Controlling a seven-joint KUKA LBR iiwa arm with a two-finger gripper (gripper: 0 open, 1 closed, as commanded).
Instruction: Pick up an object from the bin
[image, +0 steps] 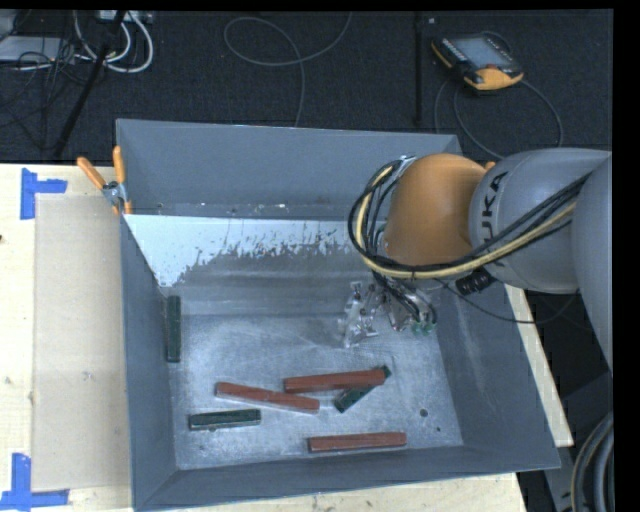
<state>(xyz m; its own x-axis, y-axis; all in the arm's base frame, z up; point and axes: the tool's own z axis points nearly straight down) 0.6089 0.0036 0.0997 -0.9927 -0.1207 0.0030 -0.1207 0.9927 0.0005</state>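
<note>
My gripper (353, 328) hangs below the orange wrist cover over the middle right of the bin floor. I see nothing between its metal fingers. Just in front of it lies a long red-brown bar (333, 381). A short dark green bar (353, 398) lies crosswise under that bar's right end. A second red-brown bar (266, 397) lies slanted to the left of them.
A third red-brown bar (356, 441) rests near the front wall. A dark green bar (224, 420) lies at the front left, and another dark green bar (173, 327) stands along the left wall. The arm covers the bin's right side.
</note>
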